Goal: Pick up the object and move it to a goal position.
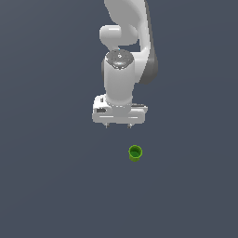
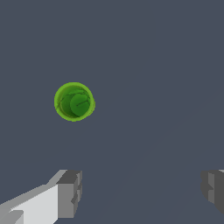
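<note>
Green cup [image 1: 135,153] upright, apart from pincer [image 1: 118,126]; pincer wide, holding nothing.

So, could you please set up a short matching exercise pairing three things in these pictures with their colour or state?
Things:
1. cup
2. gripper
3. floor

Descriptions:
A. plain dark grey-blue
B. white, jaws wide apart with nothing between them
C. bright green, upright with its hollow top showing

Pairs: 1-C, 2-B, 3-A
</note>
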You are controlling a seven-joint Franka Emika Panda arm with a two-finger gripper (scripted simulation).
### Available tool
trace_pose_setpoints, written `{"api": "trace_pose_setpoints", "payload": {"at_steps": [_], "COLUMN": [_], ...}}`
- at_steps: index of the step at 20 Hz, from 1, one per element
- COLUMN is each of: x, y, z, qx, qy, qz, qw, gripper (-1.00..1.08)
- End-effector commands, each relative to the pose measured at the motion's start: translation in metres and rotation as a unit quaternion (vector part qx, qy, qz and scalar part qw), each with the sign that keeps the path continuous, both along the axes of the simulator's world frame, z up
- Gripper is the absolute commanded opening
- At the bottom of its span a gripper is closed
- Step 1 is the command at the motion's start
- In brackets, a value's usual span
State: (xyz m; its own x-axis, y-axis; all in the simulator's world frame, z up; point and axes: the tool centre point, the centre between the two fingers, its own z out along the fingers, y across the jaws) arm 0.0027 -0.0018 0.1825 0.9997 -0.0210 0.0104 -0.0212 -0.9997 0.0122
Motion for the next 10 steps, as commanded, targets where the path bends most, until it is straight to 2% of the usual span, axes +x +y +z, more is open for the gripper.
{"api": "trace_pose_setpoints", "payload": {"at_steps": [1,10], "x": [0.000,-0.004], "y": [0.000,0.028], "z": [0.000,-0.009], "qx": [0.000,0.009], "qy": [0.000,0.008], "qz": [0.000,0.031], "qw": [1.0000,0.9994], "gripper": [1.00,1.00]}}
